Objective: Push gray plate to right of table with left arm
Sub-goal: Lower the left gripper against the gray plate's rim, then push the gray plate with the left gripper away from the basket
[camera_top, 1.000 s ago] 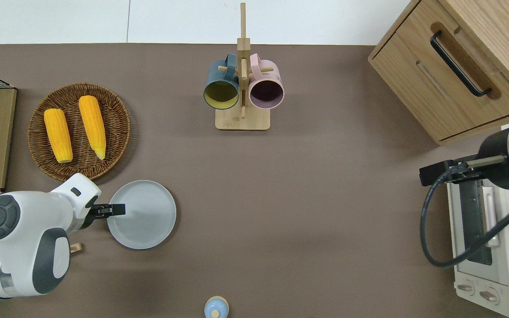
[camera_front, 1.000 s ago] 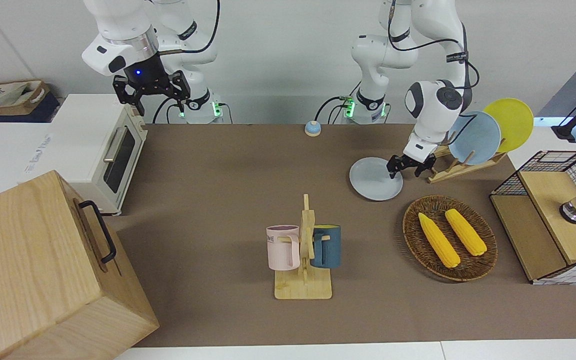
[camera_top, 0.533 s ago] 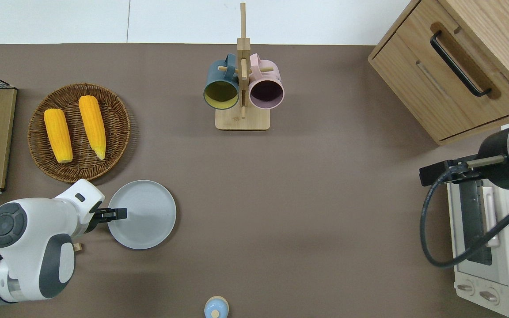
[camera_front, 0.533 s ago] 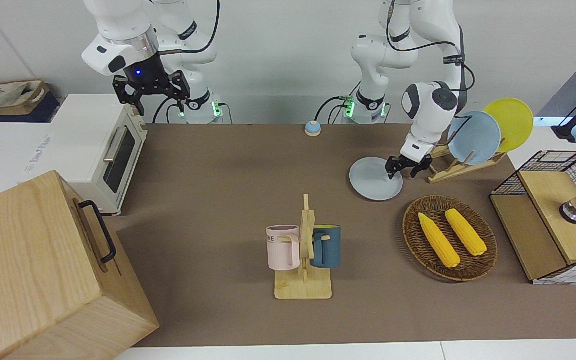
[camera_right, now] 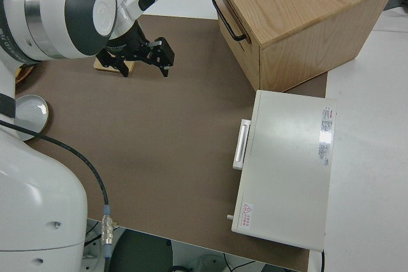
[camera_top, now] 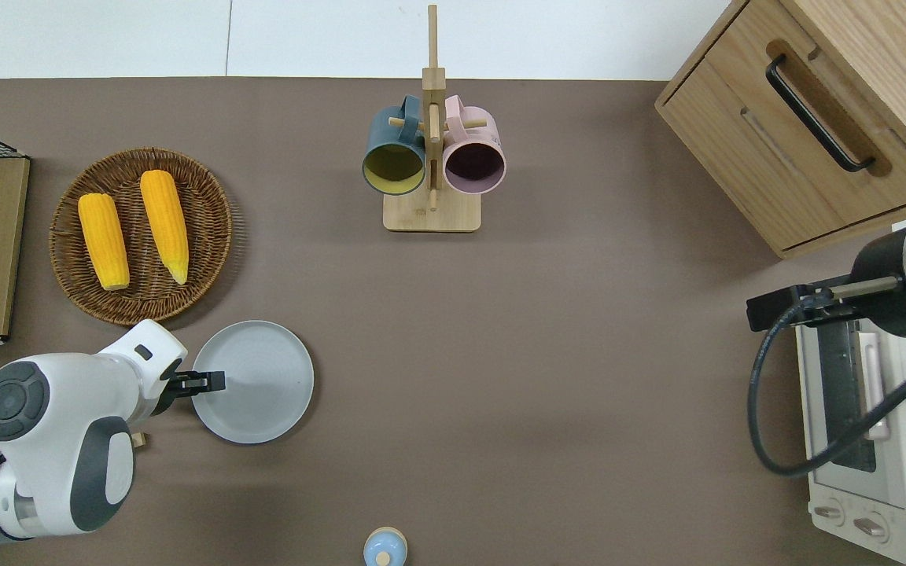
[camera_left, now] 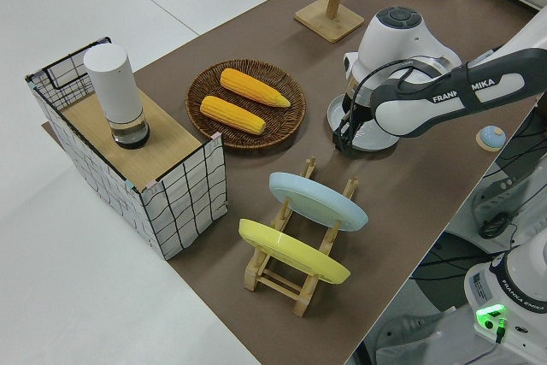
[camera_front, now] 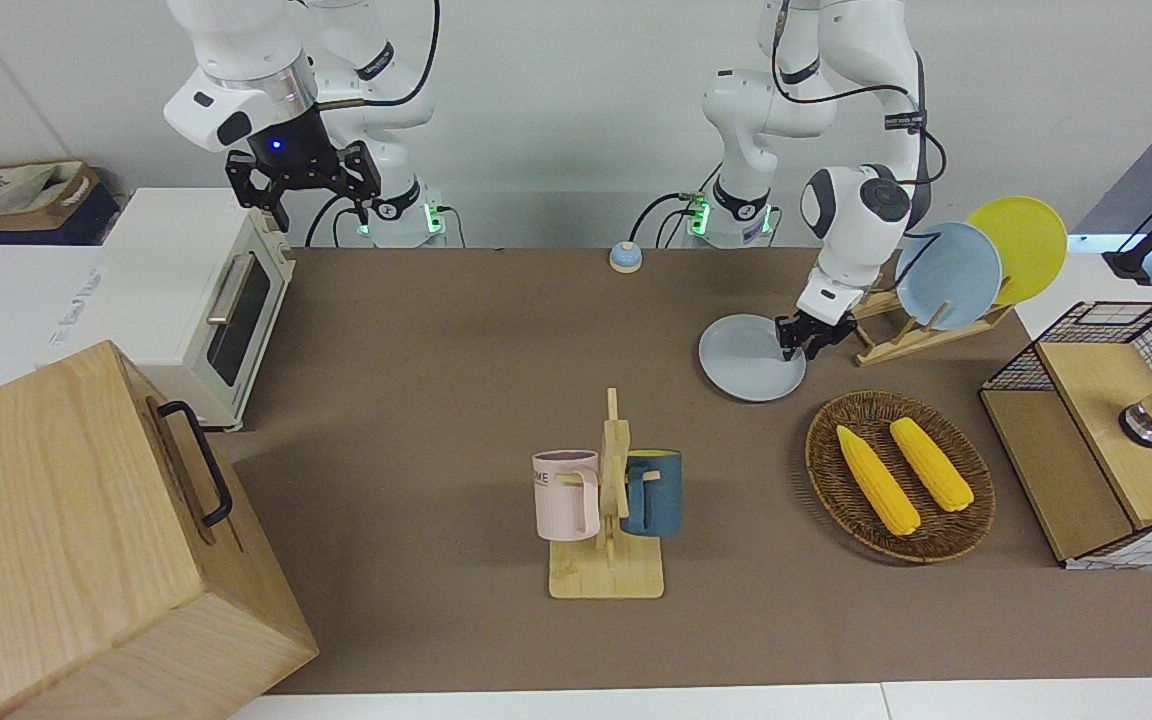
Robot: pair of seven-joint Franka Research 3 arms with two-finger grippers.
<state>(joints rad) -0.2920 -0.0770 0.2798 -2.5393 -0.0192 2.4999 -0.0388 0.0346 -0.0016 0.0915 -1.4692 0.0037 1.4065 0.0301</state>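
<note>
The gray plate [camera_front: 748, 362] [camera_top: 256, 385] lies flat on the brown table [camera_top: 547, 354], toward the left arm's end and nearer to the robots than the corn basket. My left gripper [camera_front: 804, 340] [camera_top: 213, 383] is low over the plate's rim on the side toward the left arm's end, its fingers half open and closing and holding nothing. In the left side view the gripper [camera_left: 345, 138] is at the plate's edge [camera_left: 383, 141]. My right gripper [camera_front: 304, 188] [camera_right: 144, 59] is parked, open and empty.
A wicker basket [camera_top: 209, 236] with two corn cobs is farther from the robots than the plate. A dish rack [camera_front: 921, 335] holds a blue and a yellow plate. A mug rack [camera_top: 431, 212], wooden cabinet [camera_top: 807, 134], toaster oven [camera_front: 196, 290], wire box [camera_front: 1096, 440] and small bell [camera_top: 384, 548] also stand here.
My left arm has lowered and the gripper has shifted slightly along the plate's rim. The plate has not moved. The right arm is still.
</note>
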